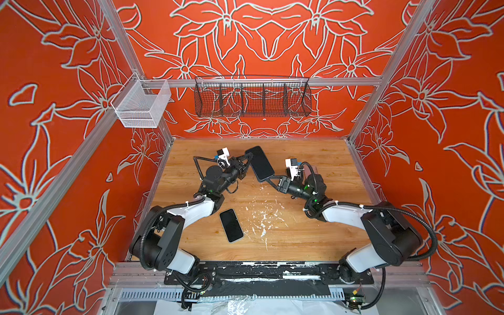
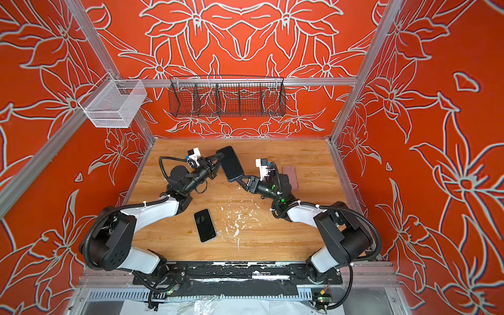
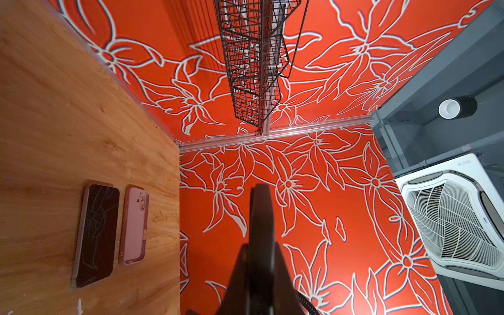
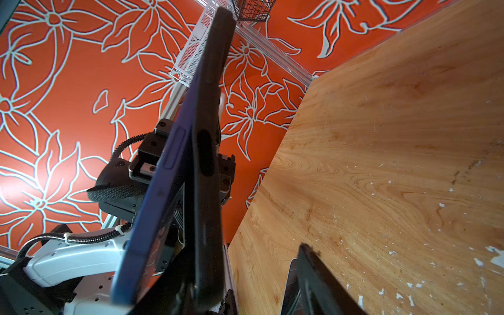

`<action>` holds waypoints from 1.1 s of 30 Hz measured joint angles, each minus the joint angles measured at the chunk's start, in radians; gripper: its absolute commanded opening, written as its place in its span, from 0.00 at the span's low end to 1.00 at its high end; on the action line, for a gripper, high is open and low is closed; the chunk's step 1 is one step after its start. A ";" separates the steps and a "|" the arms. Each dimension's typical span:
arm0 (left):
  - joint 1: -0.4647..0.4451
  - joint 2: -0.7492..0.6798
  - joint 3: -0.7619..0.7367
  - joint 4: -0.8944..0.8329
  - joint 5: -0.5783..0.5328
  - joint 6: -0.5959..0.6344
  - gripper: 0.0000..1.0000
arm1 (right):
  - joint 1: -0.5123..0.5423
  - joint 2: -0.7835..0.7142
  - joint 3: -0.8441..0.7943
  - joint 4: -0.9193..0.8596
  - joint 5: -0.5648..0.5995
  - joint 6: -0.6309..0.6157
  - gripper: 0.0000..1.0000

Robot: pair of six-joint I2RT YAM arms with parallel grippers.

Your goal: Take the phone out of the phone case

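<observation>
Blue phone + black phone case are off the counter, held in air btw both arms, toward the back. Long axis runs approx 11→5 o'clock in both top views.

L end effector is pressed together on the 11 o'clock corner. Its wrist view shows a thin black edge in the pinch, so prob. the case, not certain.

R end effector sits at the 5 o'clock end, jaws spread. One of its fingers stands apart from the case, w/ counter visible in the gap. At that end phone & case gape in a wedge.

R end effector is nearer the open end, and the phone lies ~11 o'clock from it. Next prob. needs R to clamp one layer & pull toward 5.
</observation>
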 measured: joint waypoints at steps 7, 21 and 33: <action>0.000 0.000 -0.002 0.026 0.019 -0.005 0.00 | -0.005 0.028 0.006 0.082 -0.014 0.049 0.47; -0.001 0.004 -0.039 0.048 0.026 0.014 0.00 | -0.002 0.098 0.019 0.234 -0.013 0.177 0.23; 0.002 0.055 -0.038 0.089 0.025 0.026 0.08 | 0.032 0.129 0.019 0.271 0.045 0.230 0.07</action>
